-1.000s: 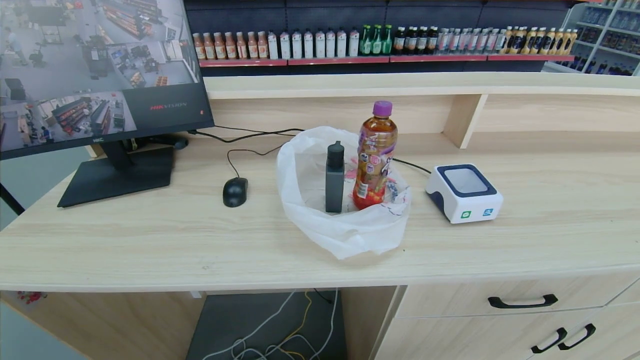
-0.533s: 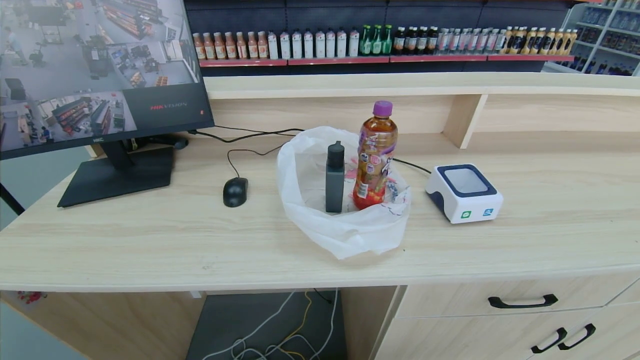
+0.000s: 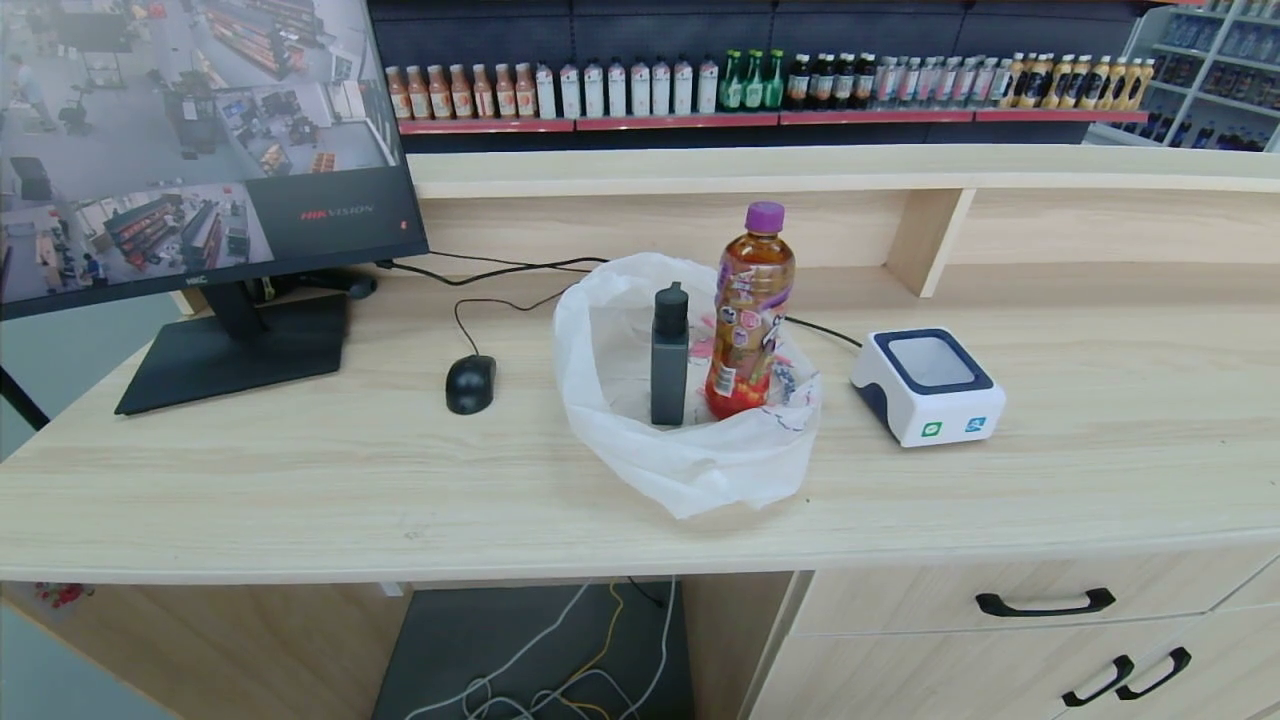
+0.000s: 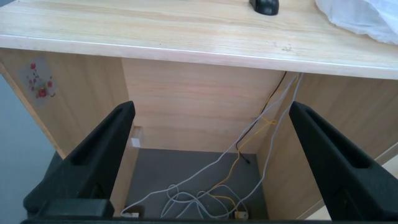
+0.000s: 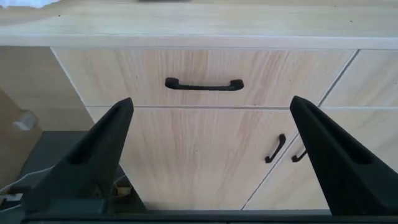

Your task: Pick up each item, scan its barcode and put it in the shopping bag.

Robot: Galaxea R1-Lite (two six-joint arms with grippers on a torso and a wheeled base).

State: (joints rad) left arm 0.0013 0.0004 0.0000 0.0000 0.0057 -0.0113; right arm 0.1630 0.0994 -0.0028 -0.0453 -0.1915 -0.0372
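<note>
Bag (image 3: 690,470) sits mid-counter with its mouth open. Both items stand upright inside it: a dark bottle (image 3: 669,360) on the left and a purple-capped tea bottle (image 3: 750,310) just beside it on the right. The scanner (image 3: 928,385) is near the bag's right side, apart from it. The mouse (image 3: 470,383) is near on the left, and the monitor (image 3: 180,130) is farther left.

My left gripper (image 4: 211,109) hangs a little above the height of the counter (image 3: 300,480) top, facing the open bay with loose cables (image 4: 205,193). Its fingers are spread wide and hold nothing. My right gripper (image 5: 211,102) is likewise a little above counter height, facing a drawer front and its black handle (image 5: 204,84), released and holding nothing.

A narrow strip of counter lies between the bag and the front edge. Another stretch runs right of the scanner.
</note>
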